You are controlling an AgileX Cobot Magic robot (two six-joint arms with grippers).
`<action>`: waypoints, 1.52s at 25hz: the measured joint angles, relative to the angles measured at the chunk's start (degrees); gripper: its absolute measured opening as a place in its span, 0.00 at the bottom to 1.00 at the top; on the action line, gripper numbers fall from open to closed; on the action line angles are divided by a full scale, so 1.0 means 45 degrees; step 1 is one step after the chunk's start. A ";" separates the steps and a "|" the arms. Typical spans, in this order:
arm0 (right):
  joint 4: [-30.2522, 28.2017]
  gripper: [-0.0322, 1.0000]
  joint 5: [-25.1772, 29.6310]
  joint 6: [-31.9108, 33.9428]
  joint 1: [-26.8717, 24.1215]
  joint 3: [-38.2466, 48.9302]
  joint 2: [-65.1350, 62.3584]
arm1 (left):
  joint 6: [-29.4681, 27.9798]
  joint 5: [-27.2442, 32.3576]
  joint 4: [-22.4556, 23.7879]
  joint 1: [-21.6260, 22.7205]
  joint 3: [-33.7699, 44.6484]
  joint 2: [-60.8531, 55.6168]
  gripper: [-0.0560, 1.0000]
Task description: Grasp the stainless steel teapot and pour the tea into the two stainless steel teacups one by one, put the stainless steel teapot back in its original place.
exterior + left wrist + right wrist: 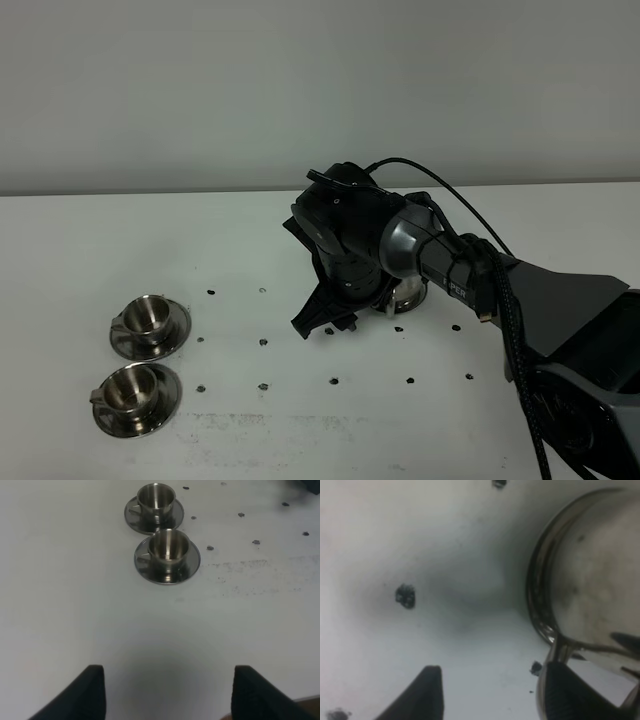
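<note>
The two stainless steel teacups stand on their saucers at the table's left, one [148, 318] behind the other [133, 391]. In the left wrist view both cups, far [156, 497] and near [168, 544], show shiny insides with no dark tea. The stainless steel teapot [408, 292] is mostly hidden behind my right arm at mid-table. Its shiny flared base [590, 575] fills one side of the right wrist view. My right gripper [325, 322] [490, 695] is open just beside the teapot, one finger [567, 692] close against it. My left gripper [167, 695] is open and empty, short of the cups. The steel disc cannot be made out.
Small dark marks [264, 341] dot the white table [250, 440] in rows. My right arm and its cable [520, 330] reach in from the lower right. A pale wall [300, 90] rises behind the table's far edge.
</note>
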 joint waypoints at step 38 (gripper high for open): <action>0.2667 0.46 0.0071 -0.0468 0.0224 -0.2475 -0.0244 | 0.0000 0.0000 0.0000 0.0000 0.0000 0.0000 0.57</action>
